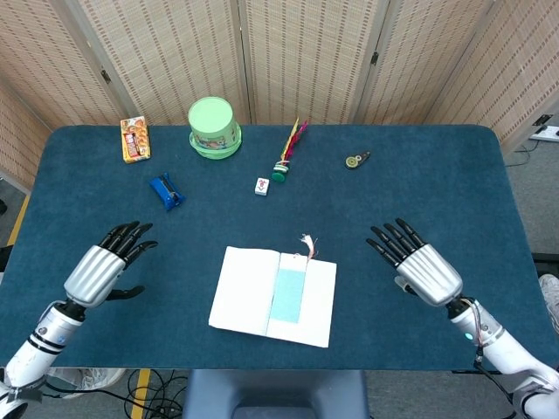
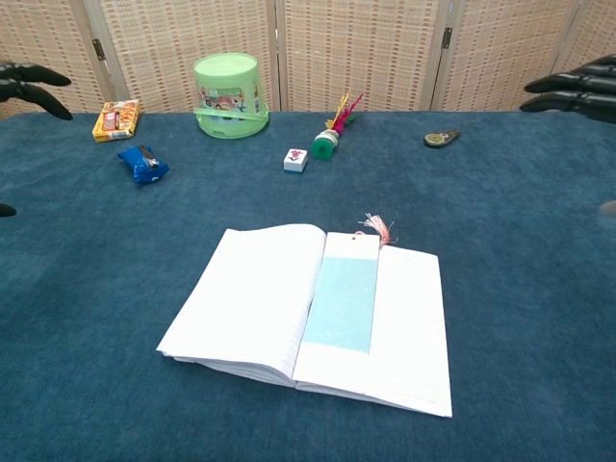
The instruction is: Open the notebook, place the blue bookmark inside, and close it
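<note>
The blue-carpeted tabletop (image 1: 437, 201) fills both views. The head view shows it whole from above; the chest view shows only its middle, low and close.

The notebook (image 1: 244, 292) lies open near the front edge, between the two hands and touched by neither. The chest view shows the stacked page edges at the front of its left half, which the head view does not.

The left hand (image 1: 103, 269) hovers well to the notebook's left, fingers (image 1: 129, 234) spread apart and holding nothing. The right hand (image 1: 421, 264) hovers well to its right, likewise spread and empty. The head view shows both whole; the chest view catches only dark fingertips (image 2: 29, 82) at each side edge.

The green lidded tub (image 1: 214, 127) stands at the back.

The blue bookmark (image 1: 286, 296) lies flat on the right page just beside the spine, its pink tassel (image 2: 378, 227) spilling over the top edge.

Along the back lie a feathered shuttlecock (image 1: 288, 150), a yellow snack box (image 1: 134, 139), a small blue snack packet (image 1: 165, 191), a small white tile (image 1: 261, 186) and a small round dark object (image 1: 355, 160).
</note>
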`<move>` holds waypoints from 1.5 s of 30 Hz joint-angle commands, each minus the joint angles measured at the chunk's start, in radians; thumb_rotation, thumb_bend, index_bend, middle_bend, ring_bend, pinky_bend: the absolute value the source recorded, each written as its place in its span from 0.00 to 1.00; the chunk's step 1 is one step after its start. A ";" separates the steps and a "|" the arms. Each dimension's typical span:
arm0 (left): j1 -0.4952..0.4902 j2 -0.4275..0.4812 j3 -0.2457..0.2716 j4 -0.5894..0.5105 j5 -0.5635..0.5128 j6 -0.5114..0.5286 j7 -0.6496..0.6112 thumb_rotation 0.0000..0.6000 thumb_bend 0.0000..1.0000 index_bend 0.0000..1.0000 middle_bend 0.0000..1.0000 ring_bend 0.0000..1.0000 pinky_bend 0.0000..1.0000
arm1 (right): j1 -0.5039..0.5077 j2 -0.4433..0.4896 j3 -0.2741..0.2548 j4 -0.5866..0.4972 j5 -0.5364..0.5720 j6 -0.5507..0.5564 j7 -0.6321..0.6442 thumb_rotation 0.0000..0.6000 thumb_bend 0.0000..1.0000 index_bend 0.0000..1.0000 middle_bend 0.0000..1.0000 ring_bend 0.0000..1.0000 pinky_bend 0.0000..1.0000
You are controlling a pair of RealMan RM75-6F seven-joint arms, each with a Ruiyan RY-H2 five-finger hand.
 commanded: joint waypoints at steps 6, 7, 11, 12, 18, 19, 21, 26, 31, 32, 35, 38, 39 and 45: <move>-0.059 -0.064 0.051 0.077 0.089 -0.020 -0.024 1.00 0.15 0.25 0.07 0.06 0.15 | -0.135 0.028 0.012 -0.041 0.035 0.072 0.027 1.00 0.16 0.00 0.01 0.00 0.00; -0.066 -0.072 0.058 0.088 0.104 -0.017 -0.025 1.00 0.16 0.25 0.07 0.06 0.15 | -0.143 0.030 0.014 -0.042 0.034 0.077 0.030 1.00 0.16 0.00 0.01 0.00 0.00; -0.104 -0.118 0.084 0.154 0.174 -0.003 -0.034 1.00 0.16 0.25 0.08 0.06 0.15 | -0.174 0.041 0.025 -0.051 0.029 0.085 0.041 1.00 0.16 0.00 0.01 0.00 0.00; -0.111 -0.131 0.088 0.170 0.185 0.001 -0.038 1.00 0.16 0.25 0.08 0.06 0.15 | -0.180 0.043 0.028 -0.054 0.027 0.087 0.043 1.00 0.16 0.00 0.01 0.00 0.00; -0.148 -0.205 0.107 0.258 0.208 -0.009 -0.035 1.00 0.16 0.26 0.09 0.06 0.15 | -0.205 0.053 0.042 -0.065 0.008 0.085 0.051 1.00 0.16 0.00 0.01 0.00 0.00; -0.152 -0.215 0.110 0.272 0.210 -0.011 -0.033 1.00 0.16 0.26 0.09 0.06 0.15 | -0.209 0.054 0.045 -0.066 0.006 0.085 0.052 1.00 0.16 0.00 0.01 0.00 0.00; -0.159 -0.239 0.118 0.302 0.212 -0.017 -0.031 1.00 0.16 0.26 0.09 0.06 0.15 | -0.216 0.056 0.051 -0.069 0.001 0.083 0.052 1.00 0.16 0.00 0.01 0.00 0.00; -0.171 -0.288 0.137 0.363 0.204 -0.033 -0.038 1.00 0.16 0.26 0.09 0.06 0.15 | -0.232 0.053 0.057 -0.067 -0.009 0.067 0.063 1.00 0.16 0.00 0.01 0.00 0.00; -0.173 -0.321 0.160 0.405 0.200 -0.040 -0.036 1.00 0.16 0.25 0.09 0.06 0.15 | -0.241 0.045 0.066 -0.057 -0.017 0.053 0.075 1.00 0.16 0.00 0.01 0.00 0.00; -0.173 -0.327 0.165 0.410 0.198 -0.043 -0.038 1.00 0.16 0.25 0.09 0.06 0.15 | -0.242 0.045 0.069 -0.057 -0.020 0.052 0.076 1.00 0.16 0.00 0.01 0.00 0.00; -0.172 -0.349 0.175 0.430 0.191 -0.044 -0.039 1.00 0.16 0.25 0.09 0.06 0.15 | -0.245 0.043 0.077 -0.058 -0.028 0.046 0.079 1.00 0.16 0.00 0.01 0.00 0.00; -0.171 -0.367 0.180 0.444 0.182 -0.047 -0.039 1.00 0.16 0.22 0.09 0.06 0.15 | -0.248 0.041 0.083 -0.059 -0.032 0.040 0.081 1.00 0.16 0.00 0.01 0.00 0.00; -0.169 -0.377 0.181 0.449 0.178 -0.046 -0.042 1.00 0.16 0.19 0.09 0.06 0.15 | -0.249 0.041 0.086 -0.059 -0.033 0.038 0.083 1.00 0.16 0.00 0.01 0.00 0.00; -0.158 -0.426 0.186 0.494 0.161 -0.021 -0.055 1.00 0.16 0.04 0.04 0.05 0.15 | -0.256 0.040 0.098 -0.061 -0.040 0.032 0.089 1.00 0.16 0.00 0.01 0.00 0.00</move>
